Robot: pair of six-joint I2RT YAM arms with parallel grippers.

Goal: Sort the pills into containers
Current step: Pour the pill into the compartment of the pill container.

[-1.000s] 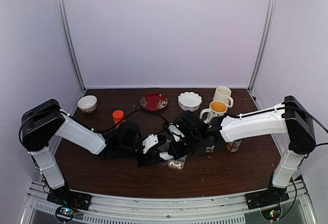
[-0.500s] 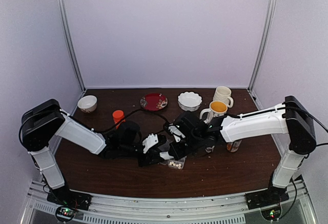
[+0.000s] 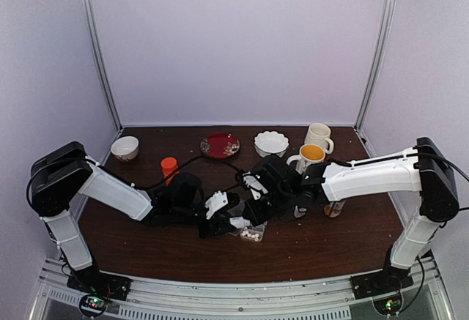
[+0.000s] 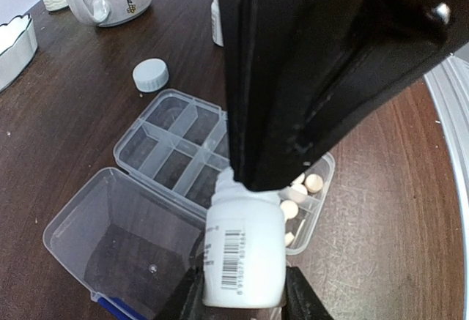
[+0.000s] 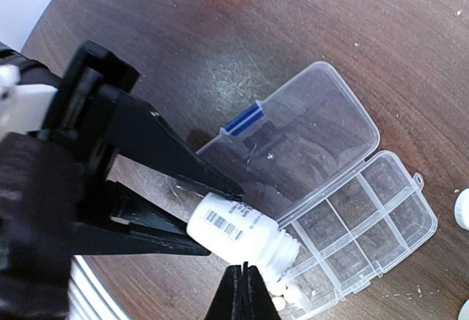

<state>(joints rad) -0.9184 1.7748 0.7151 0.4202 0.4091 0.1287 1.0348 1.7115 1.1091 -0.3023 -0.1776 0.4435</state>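
Observation:
My left gripper (image 4: 244, 294) is shut on a white pill bottle (image 4: 244, 250), uncapped and tipped, its mouth over a corner cell of the clear pill box (image 4: 172, 140). Several cream pills (image 4: 299, 190) lie in that cell and the one beside it; the other cells look empty. The box's hinged lid (image 4: 121, 236) lies open flat. In the right wrist view the bottle (image 5: 231, 226) sits between the left fingers (image 5: 165, 151), with pills (image 5: 282, 299) under its mouth. My right gripper (image 5: 244, 280) is shut, empty, tips just above the bottle's neck. Both grippers meet at the table's front centre (image 3: 242, 217).
A grey bottle cap (image 4: 150, 75) lies beyond the box. Two mugs (image 3: 309, 157), a white bowl (image 3: 271, 143), a red plate (image 3: 220, 145), a small bowl (image 3: 124, 147) and an orange-capped bottle (image 3: 169, 166) stand further back. Another bottle (image 3: 333, 208) stands at the right.
My right arm has shifted slightly to the right, but its gripper has barely moved. My left gripper keeps the bottle tipped in the same place.

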